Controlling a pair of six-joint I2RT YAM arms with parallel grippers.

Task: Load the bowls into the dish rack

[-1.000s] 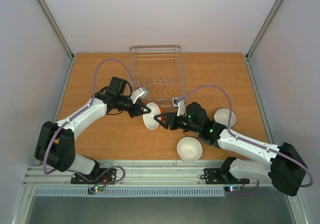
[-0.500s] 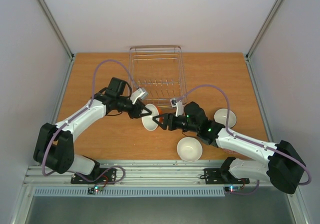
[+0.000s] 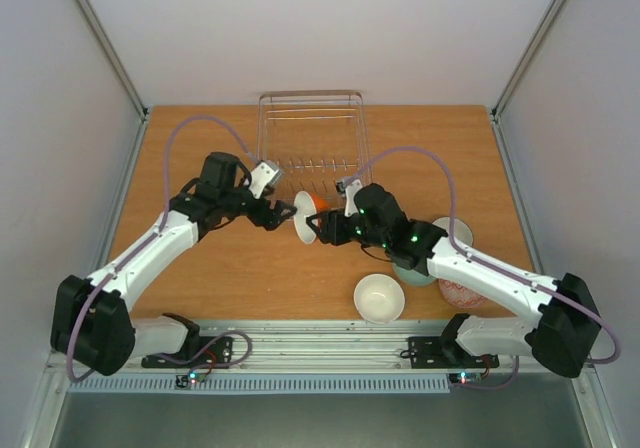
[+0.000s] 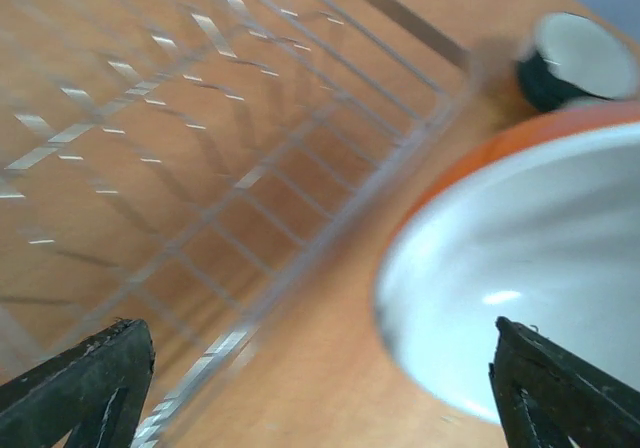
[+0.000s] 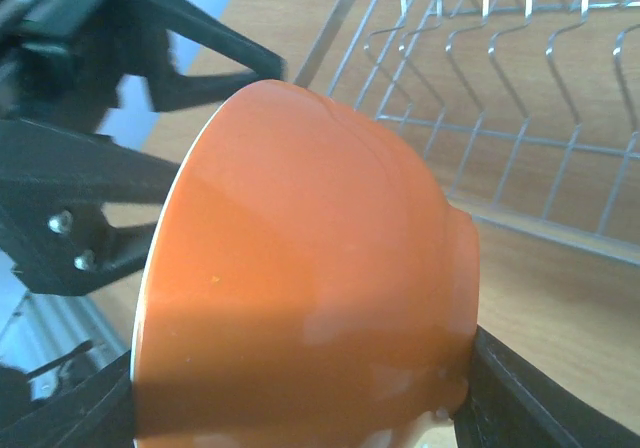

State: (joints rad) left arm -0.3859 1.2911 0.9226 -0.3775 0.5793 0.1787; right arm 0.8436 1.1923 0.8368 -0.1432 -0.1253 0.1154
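Lifted toward the far edge since a second ago, the small round bowl with white inside and orange outside (image 3: pixel 309 214) now hangs on edge just before the near wall of the rectangular silvery wire dish rack (image 3: pixel 311 96), outside it. The right hand (image 3: pixel 325 230) is clamped on this bowl. The left hand (image 3: pixel 278 215), fingers spread wide and holding nothing, faces the white inside. On the wooden counter (image 3: pixel 250 278) a plain white bowl (image 3: pixel 379 297) sits near the front edge. Toward the front right corner, newly uncovered by the right arm, lie a pale mint-green bowl (image 3: pixel 418 276) and a red-and-white patterned bowl (image 3: pixel 462 294). Another white bowl (image 3: pixel 458 230) peeks out behind the arm.
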